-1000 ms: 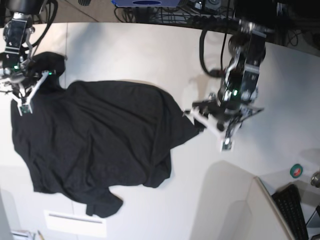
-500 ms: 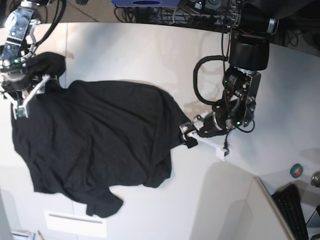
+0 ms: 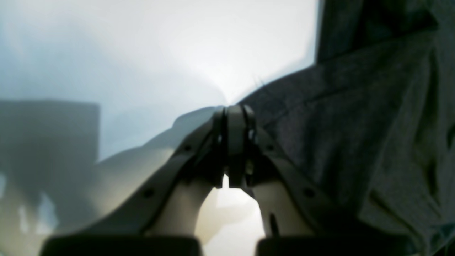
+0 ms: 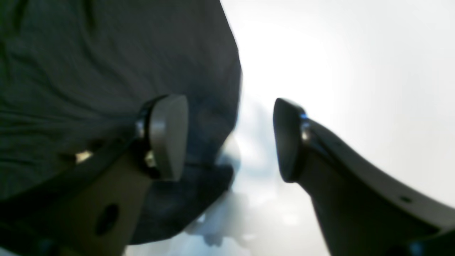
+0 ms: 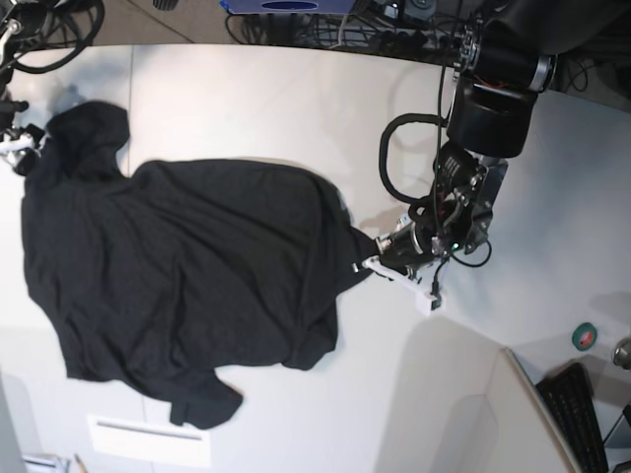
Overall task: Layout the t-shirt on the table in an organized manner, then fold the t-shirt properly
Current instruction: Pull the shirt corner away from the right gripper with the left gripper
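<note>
The black t-shirt (image 5: 187, 276) lies spread and wrinkled on the left half of the white table (image 5: 296, 108), with no print showing. My left gripper (image 5: 373, 262) is at the shirt's right corner. In the left wrist view its fingers (image 3: 233, 142) are pressed shut with the tips on the edge of the cloth (image 3: 355, 124). My right gripper (image 4: 227, 140) stands open with nothing between its fingers. One finger (image 4: 167, 138) hangs over the shirt's edge (image 4: 106, 71), the other over bare table. In the base view it barely shows at the far left edge (image 5: 14, 148), beside the sleeve.
A green tape roll (image 5: 585, 336) and a black keyboard (image 5: 577, 414) sit at the lower right, behind a raised white panel (image 5: 463, 414). A white label (image 5: 148, 439) lies near the front edge below the shirt. Cables run along the back edge (image 5: 394, 25).
My left gripper swung in to the shirt's right corner and shut there. My right gripper opened, left the upper-left sleeve and drew back towards the left edge.
</note>
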